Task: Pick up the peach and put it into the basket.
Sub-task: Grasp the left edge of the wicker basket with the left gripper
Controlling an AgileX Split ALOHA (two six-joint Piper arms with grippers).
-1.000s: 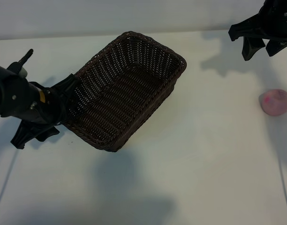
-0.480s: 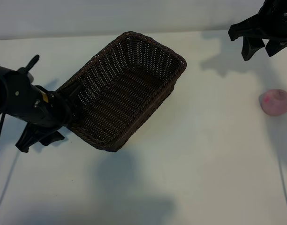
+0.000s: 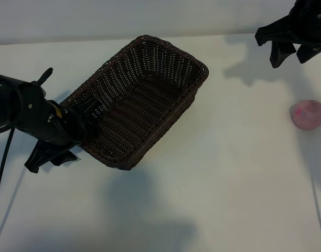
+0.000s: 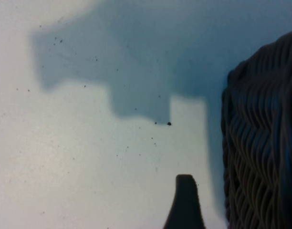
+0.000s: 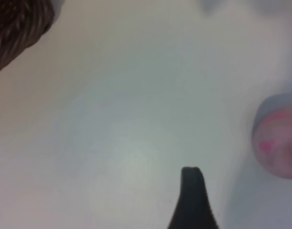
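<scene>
Exterior view, steeply from above. The basket (image 3: 141, 100), a dark brown woven rectangle with a braided rim, lies diagonally in the upper left centre of the frame on the white table (image 3: 218, 184). The peach (image 3: 308, 114), pale pink with a darker blotch, rests on the table at the right edge of the frame, well apart from the basket and outside it.

The left gripper (image 3: 79, 123) sits at the left of the frame, at the basket's lower left end, its fingers spread: one dark finger reaches over the rim there while another part of the arm projects toward the lower left. Whether the fingers touch the wicker cannot be told. In the left wrist view a single fingertip (image 4: 185, 200) stands just beside the basket wall (image 4: 263, 143), over bare table.

The right gripper (image 3: 292, 50) hangs in the upper right corner of the frame, its fingers parted and holding nothing. The peach lies below it in the frame, near but clearly apart. In the right wrist view the peach (image 5: 278, 143) appears beside one fingertip (image 5: 191, 195), untouched.
</scene>
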